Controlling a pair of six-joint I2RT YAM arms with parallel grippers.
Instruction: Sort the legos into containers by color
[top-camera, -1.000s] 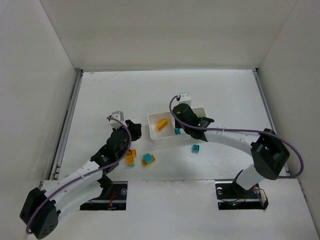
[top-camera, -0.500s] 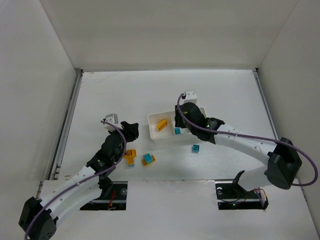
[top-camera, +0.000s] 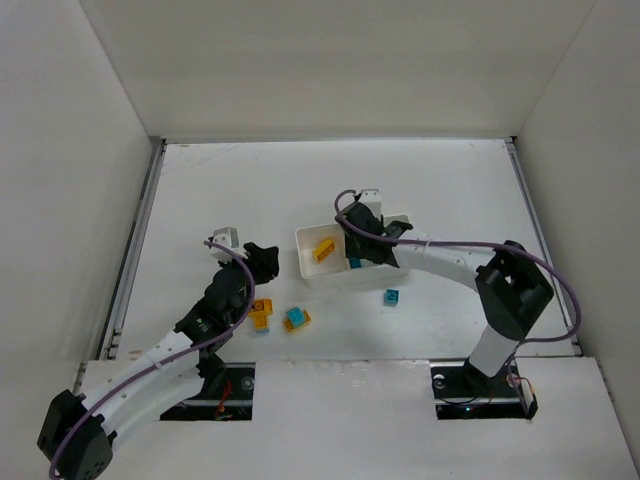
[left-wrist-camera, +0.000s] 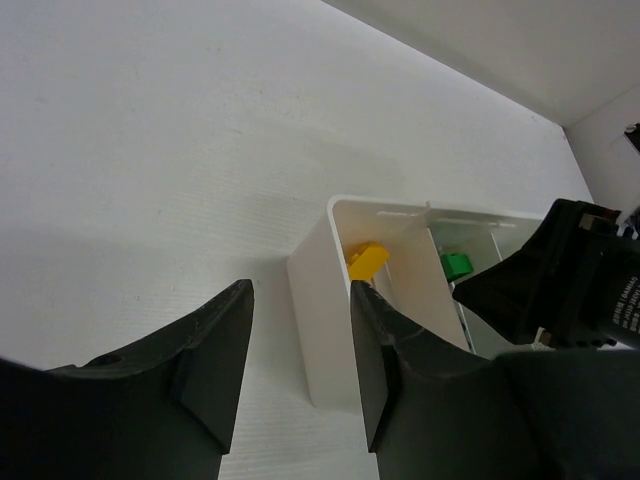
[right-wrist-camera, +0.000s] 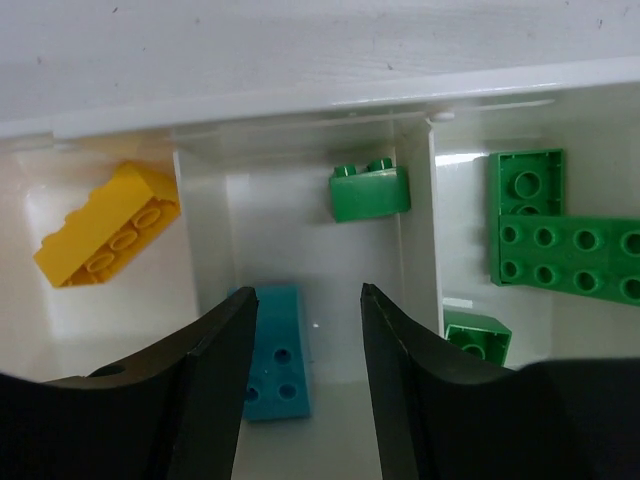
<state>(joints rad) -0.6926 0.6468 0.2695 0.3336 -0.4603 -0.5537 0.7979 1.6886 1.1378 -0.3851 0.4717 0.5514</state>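
The white tray (top-camera: 304, 270) sits mid-table. Its left compartment holds an orange-yellow brick (top-camera: 324, 250) (right-wrist-camera: 108, 225). Its middle one holds a cyan brick (top-camera: 354, 263) (right-wrist-camera: 275, 352) and a green brick (right-wrist-camera: 370, 191). Its right one holds green bricks (right-wrist-camera: 560, 235). My right gripper (top-camera: 362, 245) (right-wrist-camera: 307, 292) hangs open and empty over the middle compartment, above the cyan brick. My left gripper (top-camera: 262, 258) (left-wrist-camera: 300, 287) is open and empty just left of the tray (left-wrist-camera: 315, 300). Loose on the table are an orange brick (top-camera: 262, 315), a cyan-and-orange pair (top-camera: 297, 319) and a cyan brick (top-camera: 391, 296).
White walls enclose the table on three sides. The loose bricks lie between the tray and the arm bases. In the left wrist view the right gripper's black body (left-wrist-camera: 560, 270) shows over the tray's far end, beside a green brick (left-wrist-camera: 456, 265).
My right gripper has shifted a little left over the tray, and its arm has folded in closer. The left gripper has barely moved. The bricks lie where they were.
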